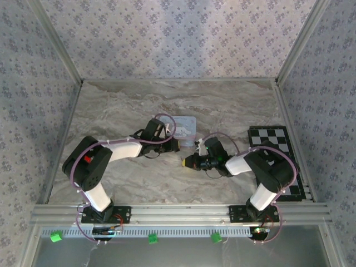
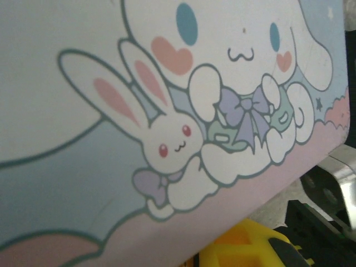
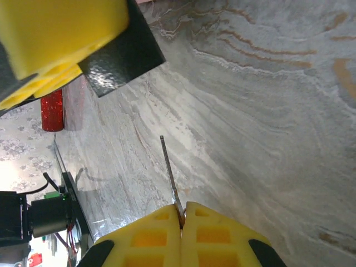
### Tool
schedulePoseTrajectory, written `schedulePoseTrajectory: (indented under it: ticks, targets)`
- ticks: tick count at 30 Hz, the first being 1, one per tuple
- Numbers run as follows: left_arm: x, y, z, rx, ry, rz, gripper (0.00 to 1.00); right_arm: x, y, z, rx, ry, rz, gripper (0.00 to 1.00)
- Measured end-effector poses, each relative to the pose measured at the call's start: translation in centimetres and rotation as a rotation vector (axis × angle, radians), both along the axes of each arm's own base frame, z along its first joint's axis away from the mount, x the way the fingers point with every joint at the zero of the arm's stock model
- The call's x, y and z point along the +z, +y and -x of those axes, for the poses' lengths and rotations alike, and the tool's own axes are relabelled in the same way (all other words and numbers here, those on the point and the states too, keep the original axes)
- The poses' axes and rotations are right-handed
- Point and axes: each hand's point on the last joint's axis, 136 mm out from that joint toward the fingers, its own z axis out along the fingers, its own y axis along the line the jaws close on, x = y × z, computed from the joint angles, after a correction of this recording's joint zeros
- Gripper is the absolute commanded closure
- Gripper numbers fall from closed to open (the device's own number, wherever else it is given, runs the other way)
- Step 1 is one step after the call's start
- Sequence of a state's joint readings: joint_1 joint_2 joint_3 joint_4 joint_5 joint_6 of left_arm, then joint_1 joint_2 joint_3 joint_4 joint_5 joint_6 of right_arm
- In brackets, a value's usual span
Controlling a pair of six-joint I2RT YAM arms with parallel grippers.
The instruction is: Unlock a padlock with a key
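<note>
The key [image 3: 169,172], a thin metal blade, sticks out from the yellow fingertips of my right gripper [image 3: 182,214], which is shut on its head. In the top view the right gripper [image 1: 185,161] sits mid-table, pointing left. My left gripper [image 1: 173,146] lies just beyond it, against the pale-blue cartoon tin [image 1: 185,125]. From the right wrist, a near-black block, the padlock [image 3: 125,55], juts from the left gripper's yellow fingers [image 3: 55,39]; its metal loop is hidden. The key tip is apart from it. The tin's picture [image 2: 167,111] hides the left jaws except one yellow finger [image 2: 245,245].
A black-and-white checkerboard [image 1: 278,158] lies at the table's right edge. Patterned walls close off the left, back and right of the marble table [image 1: 167,100]. An aluminium rail [image 1: 178,212] runs along the near edge.
</note>
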State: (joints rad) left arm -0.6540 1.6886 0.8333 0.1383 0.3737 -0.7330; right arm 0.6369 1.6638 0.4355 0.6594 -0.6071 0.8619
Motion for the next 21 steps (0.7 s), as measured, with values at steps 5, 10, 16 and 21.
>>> schedulePoseTrajectory:
  ticks: [5,10,16,21]
  targets:
    - [0.3,-0.2,-0.1,0.001,-0.002,0.036,0.99,0.2,0.2,-0.5,-0.015,0.009,-0.052,1.00]
    - [0.5,-0.3,-0.2,0.002,0.000,0.063,1.00,-0.1,0.0,-0.9,-0.039,0.041,-0.108,1.00]
    - [0.2,-0.1,0.1,0.016,0.023,0.092,1.00,0.3,-0.2,-1.5,-0.049,0.063,-0.180,1.00]
    - [0.9,-0.4,-0.3,0.024,0.019,0.129,1.00,1.3,-0.1,-1.6,-0.042,0.048,-0.223,1.00]
